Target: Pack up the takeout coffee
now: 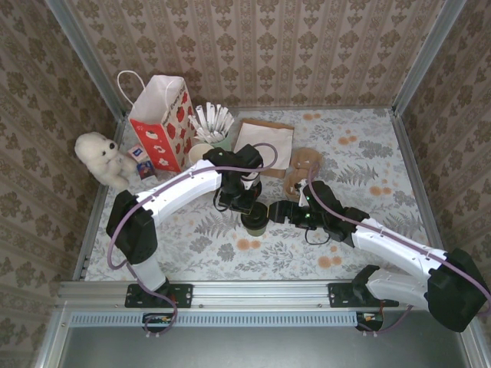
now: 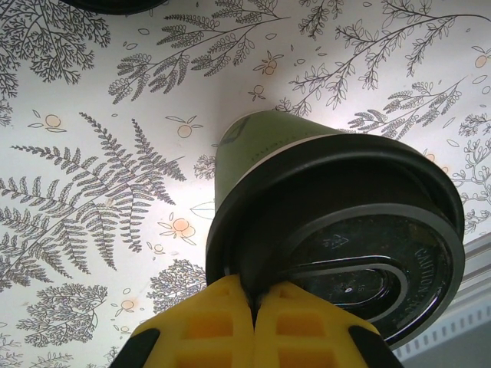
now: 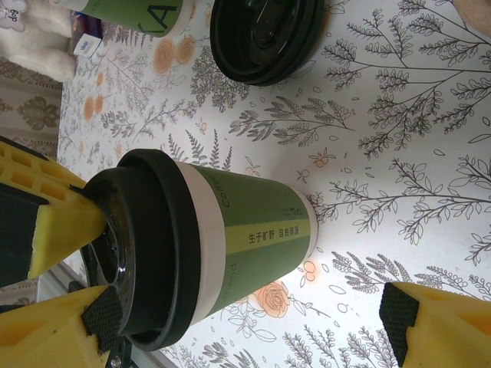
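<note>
One lidded cup [image 1: 256, 224], one red bag [image 1: 163, 126], one plush bear [image 1: 103, 157], one pot of sticks [image 1: 215, 124], two arms [image 1: 176, 188] [image 1: 391, 245].

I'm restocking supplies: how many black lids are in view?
2. The fitted lid caps the green cup on the table. The loose lid lies on the table beyond it, and may be a stack hiding more.

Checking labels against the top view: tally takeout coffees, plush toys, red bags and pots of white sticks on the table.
takeout coffee: 1
plush toy: 1
red bag: 1
pot of white sticks: 1
Total: 4
</note>
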